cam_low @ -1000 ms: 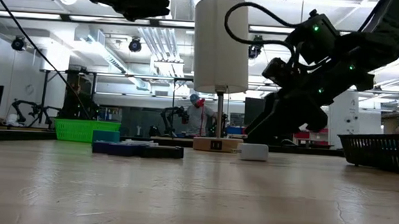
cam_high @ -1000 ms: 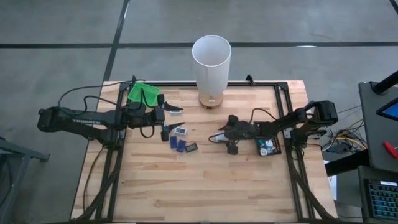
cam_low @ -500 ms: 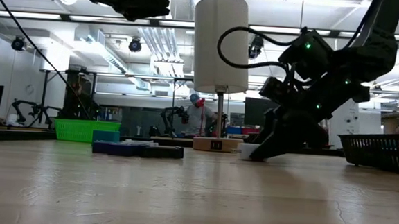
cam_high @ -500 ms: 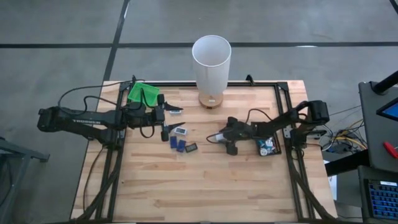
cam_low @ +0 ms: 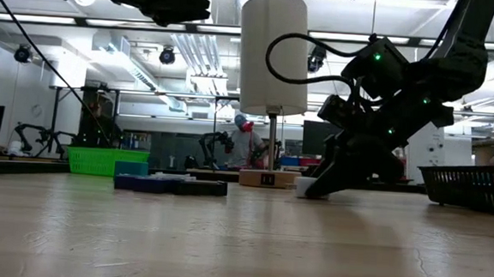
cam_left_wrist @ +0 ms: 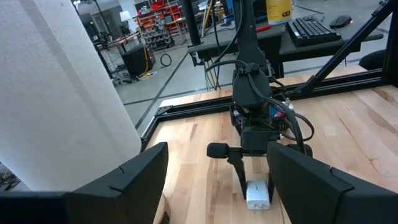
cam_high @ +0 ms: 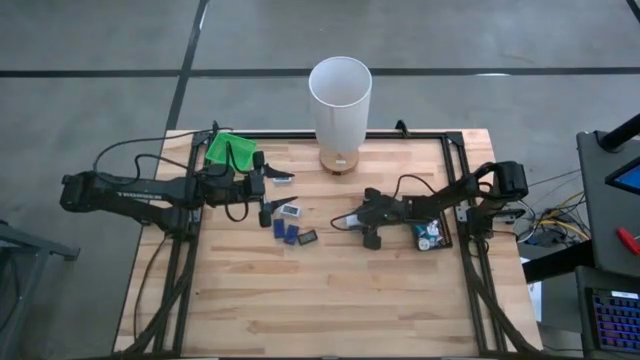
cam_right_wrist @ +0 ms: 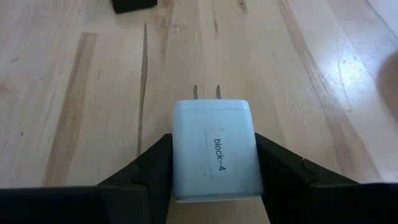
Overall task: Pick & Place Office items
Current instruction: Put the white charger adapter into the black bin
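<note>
From above, on the wooden tabletop (cam_high: 330, 290), right gripper (cam_high: 350, 221) lies low near the middle, its fingers on either side of a white charger block (cam_high: 353, 219). Left gripper (cam_high: 265, 190) sits over the left part, above a cluster of small office items (cam_high: 291, 229): dark blue pieces, one white-faced, one dark. Green tray (cam_high: 229, 150) at the far left corner; black tray (cam_high: 432, 236) holding a few pieces just beside the right arm. Tall white cylinder (cam_high: 340, 100) on a wooden base at the far edge.

Low view: right gripper (cam_low: 317, 187) angled down to the surface, white block (cam_low: 306, 188) at its tips, resting on the tabletop. Dark blue pieces (cam_low: 169, 183) lie flat, well apart from it. Left arm shows only as a dark shape overhead.

Left wrist view: own fingers (cam_left_wrist: 140, 177) stand apart, nothing between them. Beyond, the right gripper (cam_left_wrist: 256, 191) meets the white block (cam_left_wrist: 257, 194).

Right wrist view: both pads (cam_right_wrist: 152, 171) pressed against the sides of the block (cam_right_wrist: 214, 149), labelled "block-4", two prongs pointing away. Clamped on it; block on the wood.
</note>
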You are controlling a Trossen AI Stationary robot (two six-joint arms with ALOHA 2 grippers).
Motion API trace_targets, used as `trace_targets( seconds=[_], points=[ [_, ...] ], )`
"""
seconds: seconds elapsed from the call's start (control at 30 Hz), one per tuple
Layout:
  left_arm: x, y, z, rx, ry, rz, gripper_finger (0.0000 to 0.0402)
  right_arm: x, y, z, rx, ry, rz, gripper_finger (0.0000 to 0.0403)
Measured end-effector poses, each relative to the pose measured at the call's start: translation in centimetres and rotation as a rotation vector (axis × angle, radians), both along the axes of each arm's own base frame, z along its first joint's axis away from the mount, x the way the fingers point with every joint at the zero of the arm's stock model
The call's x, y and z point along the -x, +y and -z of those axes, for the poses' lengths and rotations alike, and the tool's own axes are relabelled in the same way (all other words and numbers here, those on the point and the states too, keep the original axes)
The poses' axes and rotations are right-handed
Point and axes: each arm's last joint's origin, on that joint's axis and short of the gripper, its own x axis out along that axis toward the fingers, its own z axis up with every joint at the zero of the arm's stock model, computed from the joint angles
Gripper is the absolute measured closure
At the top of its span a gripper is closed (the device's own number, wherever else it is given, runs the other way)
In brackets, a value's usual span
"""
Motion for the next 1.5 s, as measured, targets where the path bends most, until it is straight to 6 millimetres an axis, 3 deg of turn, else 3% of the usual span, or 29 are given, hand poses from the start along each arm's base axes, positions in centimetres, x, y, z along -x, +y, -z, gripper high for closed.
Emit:
trace_targets(
  seconds=[0.37, 0.53, 0.7, 1.17, 1.33, 1.5],
  points=[
    [0.0, 0.0, 0.0, 0.000, 0.000, -0.001, 0.0120, 0.0, 0.0, -0.4, -0.033, -0.018, 0.033, 0.0223],
    [0.0, 0.0, 0.0, 0.000, 0.000, -0.001, 0.0120, 0.1, 0.0, -2.6, -0.046, -0.063, 0.051, 0.0223],
    [0.0, 0.0, 0.0, 0.000, 0.001, -0.001, 0.0120, 1.0, -0.1, -6.1, -0.147, -0.062, 0.200, 0.0223],
    [0.0, 0.0, 0.1, 0.000, 0.008, -0.002, 0.0120, 6.5, 0.1, -15.7, -0.360, 0.126, 0.538, 0.0223],
    [0.0, 0.0, 0.1, 0.000, 0.009, -0.002, 0.0120, 9.0, 0.4, -17.2, -0.454, 0.266, 0.734, 0.0223],
    [0.0, 0.0, 0.1, 0.000, 0.008, -0.001, 0.0120, 10.8, 0.5, -16.9, -0.503, 0.368, 0.912, 0.0222]
  ],
)
